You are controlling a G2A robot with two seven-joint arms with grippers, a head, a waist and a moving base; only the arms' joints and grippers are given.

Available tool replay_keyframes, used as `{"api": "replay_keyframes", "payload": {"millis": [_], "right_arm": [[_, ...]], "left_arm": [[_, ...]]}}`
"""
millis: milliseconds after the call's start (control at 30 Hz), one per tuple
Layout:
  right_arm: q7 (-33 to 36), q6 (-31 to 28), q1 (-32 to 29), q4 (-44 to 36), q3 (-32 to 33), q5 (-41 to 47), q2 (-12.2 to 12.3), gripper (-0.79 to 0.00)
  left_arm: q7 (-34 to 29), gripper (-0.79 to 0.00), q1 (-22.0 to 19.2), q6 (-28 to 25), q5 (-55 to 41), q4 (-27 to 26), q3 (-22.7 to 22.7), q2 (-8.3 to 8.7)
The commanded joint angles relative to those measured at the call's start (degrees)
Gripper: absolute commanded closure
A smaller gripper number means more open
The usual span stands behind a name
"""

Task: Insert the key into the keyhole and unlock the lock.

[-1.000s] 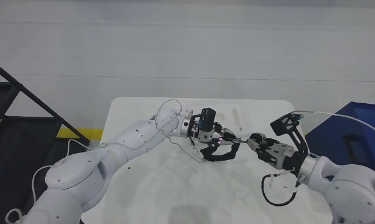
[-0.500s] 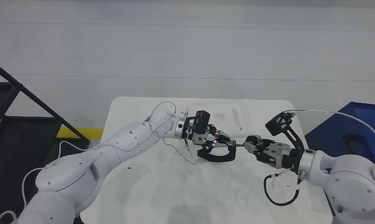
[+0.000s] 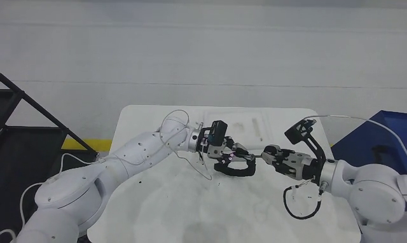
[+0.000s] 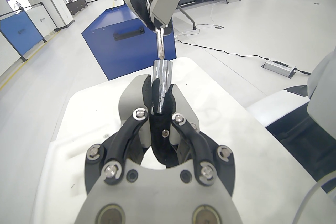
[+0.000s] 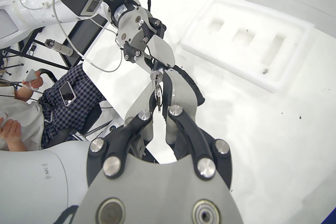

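My left gripper is shut on a silver cylinder lock whose black cable loops below it over the white table. Facing it, my right gripper is shut on the key. The key's blade lines up with the cylinder and its tip meets the end face; I cannot tell how deep it sits. In the right wrist view the lock's face sits just beyond my right gripper, with the key ring between the fingers. From above, the left gripper and right gripper nearly touch.
A white foam tray with rectangular recesses lies at the table's far side. A blue cabinet stands on the floor beyond the table's right end. A black cable loop hangs from the right arm.
Both grippers shifted a little to the left and closed the gap between them. The key tip now reaches the lock's end face.
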Motion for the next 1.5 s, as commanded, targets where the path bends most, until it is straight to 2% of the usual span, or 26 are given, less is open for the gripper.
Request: {"api": "replay_keyframes", "payload": {"millis": [0,1467], "right_arm": [[0.2,0.3,0.2,0.1,-0.2,0.4,0.0,0.000],[0.4,1.5,2.1,1.3,-1.8,1.8,0.6,0.000]], "left_arm": [[0.0,0.000,0.0,0.0,0.2,0.0,0.0,0.04],[0.0,0.000,0.1,0.0,-1.0,0.9,0.0,-0.09]]}}
